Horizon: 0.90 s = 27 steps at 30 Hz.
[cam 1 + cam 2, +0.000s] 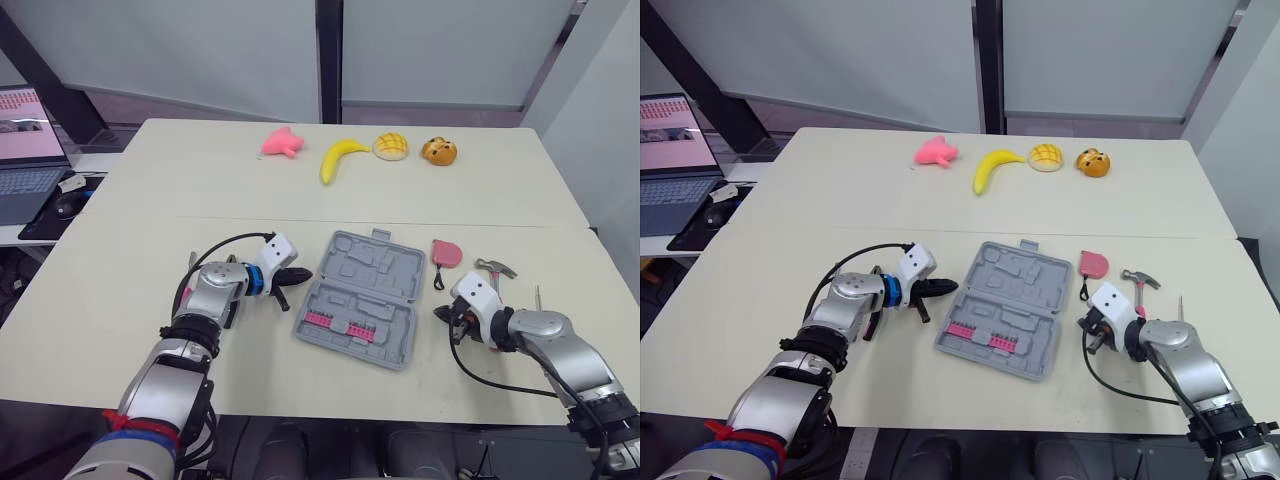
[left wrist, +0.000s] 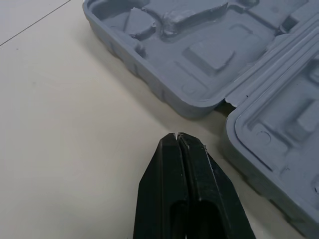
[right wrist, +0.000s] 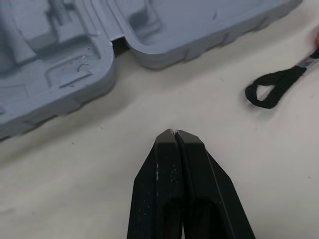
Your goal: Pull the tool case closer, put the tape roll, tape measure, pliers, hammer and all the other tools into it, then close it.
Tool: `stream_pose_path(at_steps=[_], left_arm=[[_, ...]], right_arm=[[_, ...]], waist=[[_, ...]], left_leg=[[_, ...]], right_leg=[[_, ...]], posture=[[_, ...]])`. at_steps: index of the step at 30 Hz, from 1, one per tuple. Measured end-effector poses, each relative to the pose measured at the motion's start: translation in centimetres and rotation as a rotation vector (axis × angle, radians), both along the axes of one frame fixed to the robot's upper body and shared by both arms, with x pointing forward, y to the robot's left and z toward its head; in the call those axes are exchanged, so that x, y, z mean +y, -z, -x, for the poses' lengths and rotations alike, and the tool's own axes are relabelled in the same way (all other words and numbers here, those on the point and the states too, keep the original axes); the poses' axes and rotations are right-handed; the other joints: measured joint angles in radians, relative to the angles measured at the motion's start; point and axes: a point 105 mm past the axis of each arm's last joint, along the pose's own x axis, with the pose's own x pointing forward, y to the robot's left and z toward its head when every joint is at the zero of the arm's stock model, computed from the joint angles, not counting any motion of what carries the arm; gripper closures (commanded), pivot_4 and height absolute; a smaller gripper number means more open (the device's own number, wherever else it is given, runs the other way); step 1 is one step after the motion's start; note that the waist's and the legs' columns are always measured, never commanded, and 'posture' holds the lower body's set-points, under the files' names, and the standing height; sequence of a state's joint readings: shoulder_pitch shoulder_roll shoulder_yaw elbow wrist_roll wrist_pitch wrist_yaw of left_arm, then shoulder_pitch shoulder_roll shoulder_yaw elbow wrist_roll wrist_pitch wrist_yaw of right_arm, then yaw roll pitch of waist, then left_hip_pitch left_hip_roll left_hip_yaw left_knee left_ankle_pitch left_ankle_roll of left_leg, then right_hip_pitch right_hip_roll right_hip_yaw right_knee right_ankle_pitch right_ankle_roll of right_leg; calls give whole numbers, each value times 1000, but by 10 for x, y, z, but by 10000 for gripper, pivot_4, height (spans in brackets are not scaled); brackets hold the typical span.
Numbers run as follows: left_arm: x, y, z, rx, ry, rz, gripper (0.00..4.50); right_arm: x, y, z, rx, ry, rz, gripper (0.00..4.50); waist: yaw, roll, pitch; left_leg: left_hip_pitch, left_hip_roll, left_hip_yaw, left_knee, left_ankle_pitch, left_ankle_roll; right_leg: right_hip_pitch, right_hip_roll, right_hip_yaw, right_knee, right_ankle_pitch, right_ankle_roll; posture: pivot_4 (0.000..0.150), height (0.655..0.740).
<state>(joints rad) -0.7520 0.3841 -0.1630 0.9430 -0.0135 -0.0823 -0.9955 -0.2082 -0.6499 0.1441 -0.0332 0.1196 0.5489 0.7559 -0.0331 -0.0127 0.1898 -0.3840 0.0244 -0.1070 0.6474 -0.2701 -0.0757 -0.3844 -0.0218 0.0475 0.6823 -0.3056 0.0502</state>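
Observation:
The grey tool case (image 1: 365,298) lies open in the middle of the near table, with a pink bit holder (image 1: 335,322) in its front half. My left gripper (image 1: 305,274) is shut and empty, resting on the table just left of the case (image 2: 199,59). On the other side, my right gripper (image 1: 440,313) is also shut and empty, a short way from the case wall (image 3: 75,59). A pink tape measure (image 1: 446,253) lies right of the case, its black strap loop (image 3: 274,84) on the table. A small hammer (image 1: 495,268) lies further right.
A thin tool (image 1: 537,296) lies near the table's right side. Along the far table sit a pink toy (image 1: 283,142), a banana (image 1: 340,158), a bun (image 1: 390,146) and an orange toy (image 1: 438,151). A laptop (image 1: 25,150) stands on a desk to the left.

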Motion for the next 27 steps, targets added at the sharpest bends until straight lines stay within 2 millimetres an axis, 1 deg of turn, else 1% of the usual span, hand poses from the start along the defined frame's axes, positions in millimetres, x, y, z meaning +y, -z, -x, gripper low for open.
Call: stream_pose_path(at_steps=[4,9,13,17,27], left_arm=[[-2,7,2,13,9,-15,45000],[-6,7,1,4,21,-22,45000],[-9,7,1,1,30,-17,45000],[-11,8,4,16,51,-12,45000],[-8,12,20,55,92,-9,45000]], right_arm=[[5,0,-3,-3,-5,-1,44627],[21,1,-9,-4,-32,-25,44627],[29,-1,-11,-8,-57,-33,44627],[31,0,-11,-5,-63,-34,44627],[37,1,-10,4,-86,-35,44627]], waist=[[-2,0,0],[-2,0,0],[-2,0,0],[-2,0,0],[-3,0,0]], left_leg=[[0,0,0,0,0,0],[0,0,-1,0,2,-2],[0,0,-1,0,2,-2],[0,0,-1,0,2,-2],[0,0,-1,0,2,-2]], right_leg=[[0,1,0,0,0,0],[0,0,0,1,0,0],[0,0,-1,1,0,0],[0,0,-1,1,0,0],[0,0,-1,1,0,0]], posture=[[1500,7400],[1500,7400],[1500,7400],[1500,7400],[1500,7400]])
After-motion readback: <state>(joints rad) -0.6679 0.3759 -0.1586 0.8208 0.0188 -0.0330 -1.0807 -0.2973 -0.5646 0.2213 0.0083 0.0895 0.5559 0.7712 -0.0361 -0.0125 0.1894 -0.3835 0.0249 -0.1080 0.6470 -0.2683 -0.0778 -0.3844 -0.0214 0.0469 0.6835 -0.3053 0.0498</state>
